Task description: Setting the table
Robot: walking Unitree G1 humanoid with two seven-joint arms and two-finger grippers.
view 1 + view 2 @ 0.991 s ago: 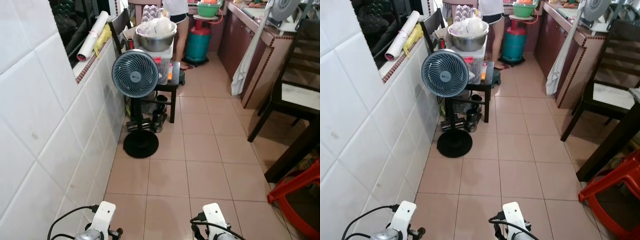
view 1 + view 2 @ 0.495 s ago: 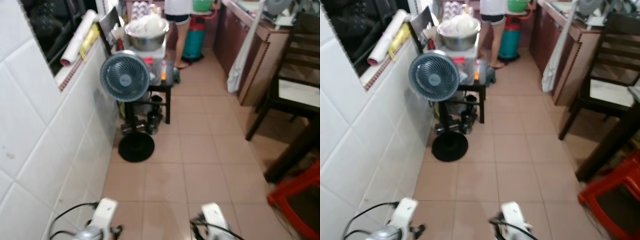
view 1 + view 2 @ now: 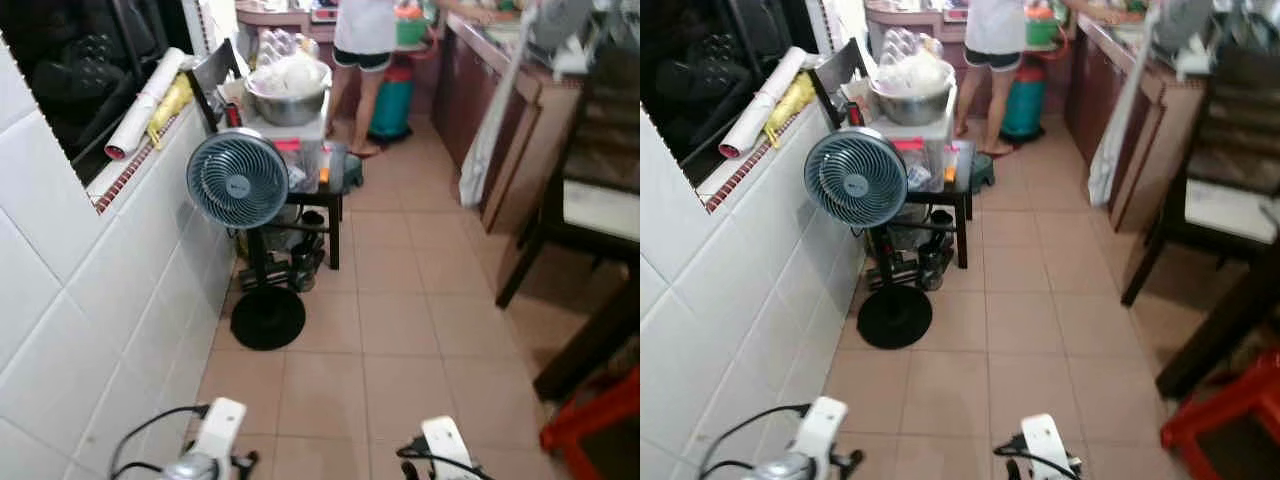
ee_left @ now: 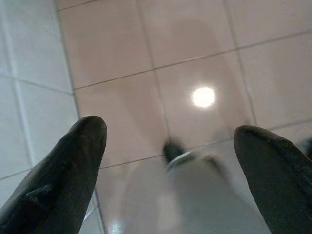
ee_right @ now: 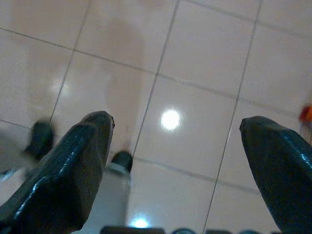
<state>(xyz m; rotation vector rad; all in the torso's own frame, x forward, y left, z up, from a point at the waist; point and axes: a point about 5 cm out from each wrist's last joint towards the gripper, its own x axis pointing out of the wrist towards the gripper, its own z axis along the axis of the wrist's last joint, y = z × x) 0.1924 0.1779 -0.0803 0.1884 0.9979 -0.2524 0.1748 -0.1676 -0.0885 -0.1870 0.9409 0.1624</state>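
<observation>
I stand in a narrow tiled corridor. My left gripper (image 4: 170,131) hangs open over the pink floor beside the white wall tiles, with nothing between its fingers. My right gripper (image 5: 178,122) is open too, over bare floor. Both white wrists, left (image 3: 216,442) and right (image 3: 441,447), sit at the lower edge of the left eye view. A dark wooden table leg (image 3: 588,342) and a dark chair (image 3: 592,190) stand at the right. On a small black side table (image 3: 318,197) ahead rests a steel bowl (image 3: 288,92) full of white things.
A grey standing fan (image 3: 238,180) on a black round base stands by the white tiled wall (image 3: 110,300). A person (image 3: 365,35) stands at the far counter beside a green gas cylinder (image 3: 392,95). A red plastic stool (image 3: 595,432) is low right. Open floor runs down the middle.
The whole picture has shifted and blurred, so my head camera moved; more of the far end and the person is in view. Both arms still hang low.
</observation>
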